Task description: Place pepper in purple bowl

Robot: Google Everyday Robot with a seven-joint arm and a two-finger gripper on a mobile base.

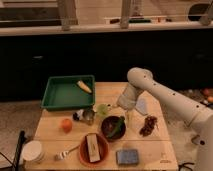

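Over purple bowl [113, 127]: gripper [126, 113] | 1 pepper [118, 125] inside | 2 bowls

A green tray [67, 94] holding 1 yellow item [84, 86] is sitting at the wooden table's [155, 145] back left, with an orange [66, 124], a blue sponge [127, 156], an orange-red bowl [93, 149] and a dark-red cluster [148, 125] lying nearer the front.

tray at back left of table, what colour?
Green tray, clearest in the camera view. The pincer hangs above the purple bowl, which holds the pepper.
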